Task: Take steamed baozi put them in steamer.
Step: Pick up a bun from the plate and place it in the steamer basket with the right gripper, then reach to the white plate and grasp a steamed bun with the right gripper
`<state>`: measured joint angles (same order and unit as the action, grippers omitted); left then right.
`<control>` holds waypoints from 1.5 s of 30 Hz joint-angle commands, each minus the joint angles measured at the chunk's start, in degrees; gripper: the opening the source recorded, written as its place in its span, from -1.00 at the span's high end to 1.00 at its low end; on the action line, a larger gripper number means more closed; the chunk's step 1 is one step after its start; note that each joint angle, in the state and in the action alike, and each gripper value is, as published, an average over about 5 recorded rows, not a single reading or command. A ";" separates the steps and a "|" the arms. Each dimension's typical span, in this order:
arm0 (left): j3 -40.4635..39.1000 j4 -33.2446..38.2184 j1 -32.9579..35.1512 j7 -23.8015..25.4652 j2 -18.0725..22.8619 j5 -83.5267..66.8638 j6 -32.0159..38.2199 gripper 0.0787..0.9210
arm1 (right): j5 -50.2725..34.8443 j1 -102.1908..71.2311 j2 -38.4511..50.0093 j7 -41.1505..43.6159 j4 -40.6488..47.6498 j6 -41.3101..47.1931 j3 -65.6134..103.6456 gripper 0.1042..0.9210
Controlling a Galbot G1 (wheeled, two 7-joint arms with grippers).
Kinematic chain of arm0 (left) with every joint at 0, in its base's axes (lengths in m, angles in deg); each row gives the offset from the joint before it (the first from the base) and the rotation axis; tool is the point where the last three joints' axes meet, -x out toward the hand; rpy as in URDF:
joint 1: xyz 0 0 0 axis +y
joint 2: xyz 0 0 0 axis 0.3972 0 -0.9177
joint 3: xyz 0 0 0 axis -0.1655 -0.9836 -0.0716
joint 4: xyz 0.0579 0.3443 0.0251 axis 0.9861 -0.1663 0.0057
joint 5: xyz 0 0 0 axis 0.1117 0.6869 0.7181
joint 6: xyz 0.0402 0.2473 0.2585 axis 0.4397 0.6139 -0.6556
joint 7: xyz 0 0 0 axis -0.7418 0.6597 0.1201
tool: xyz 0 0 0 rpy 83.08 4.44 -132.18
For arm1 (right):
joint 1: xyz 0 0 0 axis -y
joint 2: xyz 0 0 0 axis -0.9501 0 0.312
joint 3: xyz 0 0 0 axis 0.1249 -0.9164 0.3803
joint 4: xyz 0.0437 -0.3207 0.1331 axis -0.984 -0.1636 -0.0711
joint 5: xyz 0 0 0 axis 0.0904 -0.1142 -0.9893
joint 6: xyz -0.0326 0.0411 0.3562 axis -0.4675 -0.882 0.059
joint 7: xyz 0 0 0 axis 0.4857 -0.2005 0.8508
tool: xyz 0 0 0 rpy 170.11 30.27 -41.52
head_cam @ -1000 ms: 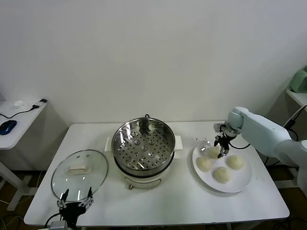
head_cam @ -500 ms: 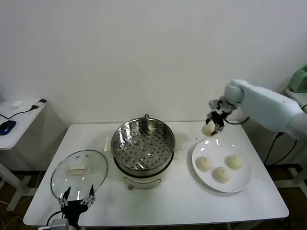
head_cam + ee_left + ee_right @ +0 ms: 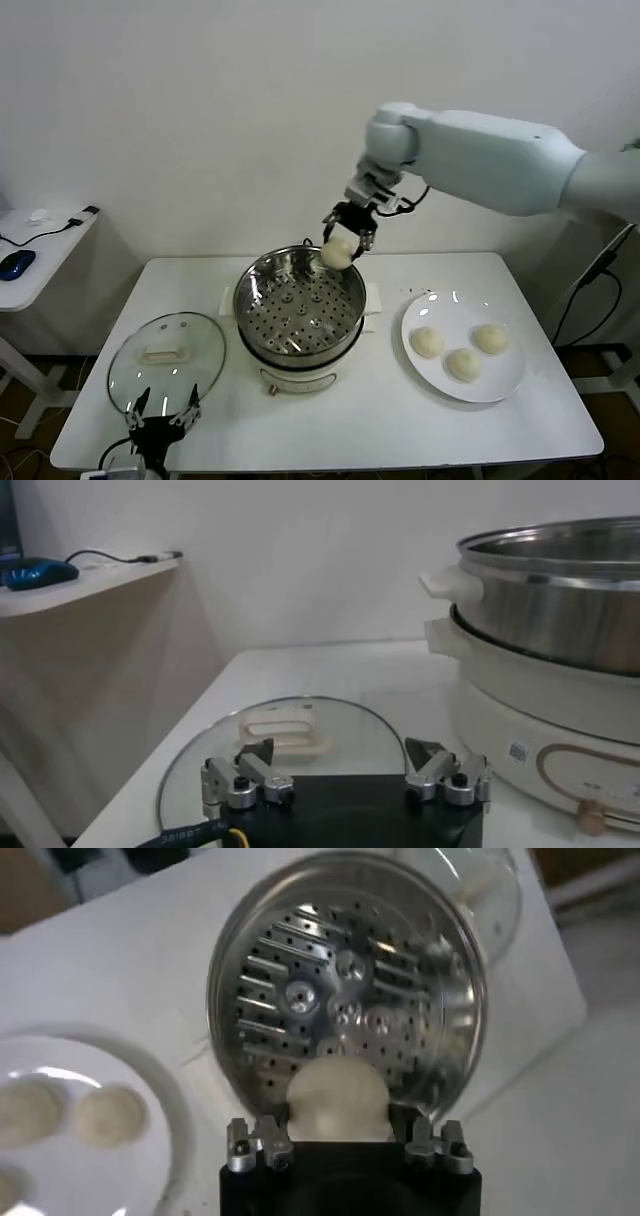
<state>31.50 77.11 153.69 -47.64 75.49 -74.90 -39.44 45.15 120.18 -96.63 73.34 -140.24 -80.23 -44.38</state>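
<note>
Head view, right gripper [image 3: 341, 243]: raised above the steamer [image 3: 299, 305] at about its 1 o'clock rim, jaws closed on one baozi [image 3: 336, 253] that hangs just under the fingertips, not yet inside the pot.
Head view, other baozi: three [image 3: 427, 342] [image 3: 463, 364] [image 3: 490, 338] lie on the white plate [image 3: 500, 384] at 3 o'clock of the steamer, near each other, untouched.
Head view, steamer tray: bare perforated metal, no bun on it.
Head view, left gripper [image 3: 160, 425]: parked at the near table edge, by the 6 o'clock rim of the glass lid [image 3: 165, 359].
Left wrist view, left gripper [image 3: 345, 777]: jaws wide apart, holding nothing; lid handle [image 3: 283, 726] lies beyond them, steamer wall [image 3: 560, 630] off to one side.
Right wrist view, right gripper [image 3: 347, 1144]: the held baozi [image 3: 338, 1098] fills the gap between the fingers, with the perforated tray [image 3: 340, 1003] directly below it.
Right wrist view, plate: buns show pale at the frame edge [image 3: 112, 1115].
Handling, judged: light, soft, smooth dough that dents easily; a slightly tacky skin may cling to the pads on release.
Where to grip, judged: across the widest part of the sides, with a light squeeze only, never pinching the top.
</note>
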 commanded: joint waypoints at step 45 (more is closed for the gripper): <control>0.03 -0.21 -1.18 0.09 -0.49 -0.14 -0.22 -0.77 | -10.60 2.48 0.04 2.88 7.91 -8.43 -4.10 -0.76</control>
<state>31.39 76.74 152.68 -47.62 74.99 -75.00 -39.50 55.84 109.83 -106.51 70.58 -121.94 -93.86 -38.89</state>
